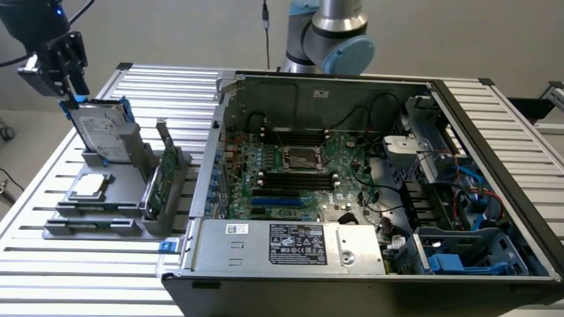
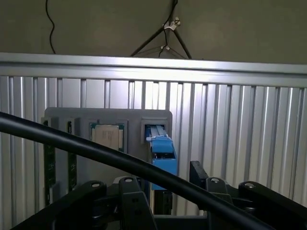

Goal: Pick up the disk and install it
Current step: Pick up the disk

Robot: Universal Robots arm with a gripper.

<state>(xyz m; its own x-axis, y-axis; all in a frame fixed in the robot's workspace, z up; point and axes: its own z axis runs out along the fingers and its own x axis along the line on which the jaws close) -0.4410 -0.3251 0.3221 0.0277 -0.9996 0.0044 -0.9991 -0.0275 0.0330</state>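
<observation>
Gripper: the black gripper hangs at the holder end of the table, fingers apart, one on each side of the disk's top end and not clamped on it.
Disk: the disk, silver in its blue carrier, stands tilted on end directly beneath the gripper, its lower end seated in the holder.
Holder: a grey holder sits under the gripper on the table.
Holder's contents: beside the disk, a little farther from the gripper, a square silver chip lies flat in a recess; beyond it a green circuit card stands on edge in a slot.
Cable: a black cable crosses close in front of the wrist camera.
Table: a slatted aluminium table carries everything below the gripper.
Computer case: an open computer case lies on the table past the holder, well apart from the gripper.
Case contents: a motherboard, a labelled silver power supply and a blue drive bay at the corner farthest from the gripper.
Room: pale wall behind; the arm's base rises beyond the case.
</observation>
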